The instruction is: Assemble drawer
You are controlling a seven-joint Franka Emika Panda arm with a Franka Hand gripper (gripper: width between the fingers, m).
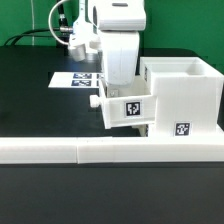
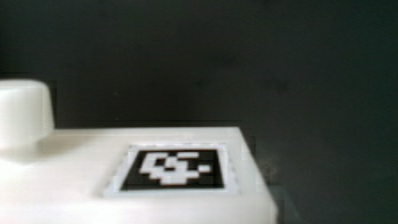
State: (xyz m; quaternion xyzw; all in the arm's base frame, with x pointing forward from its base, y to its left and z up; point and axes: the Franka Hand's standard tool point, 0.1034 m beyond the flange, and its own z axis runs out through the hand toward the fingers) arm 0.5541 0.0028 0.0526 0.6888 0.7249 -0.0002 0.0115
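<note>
Tray (image 1: 124,107) with knob (image 1: 96,100) partway into housing (image 1: 180,95), at its 9 o'clock; gripper (image 1: 118,80) above tray, finger opening hidden; next: open gripper.

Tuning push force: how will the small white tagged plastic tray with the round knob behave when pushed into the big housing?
The small white tagged plastic tray looks like stiff, thin-walled plastic, so probably rigid and light. Its flat boxy faces suggest it slides rather than rolls. Partly inside the big white cube-like housing, it may jam if pushed skewed. Its round knob looks smooth, possibly slippery.
</note>
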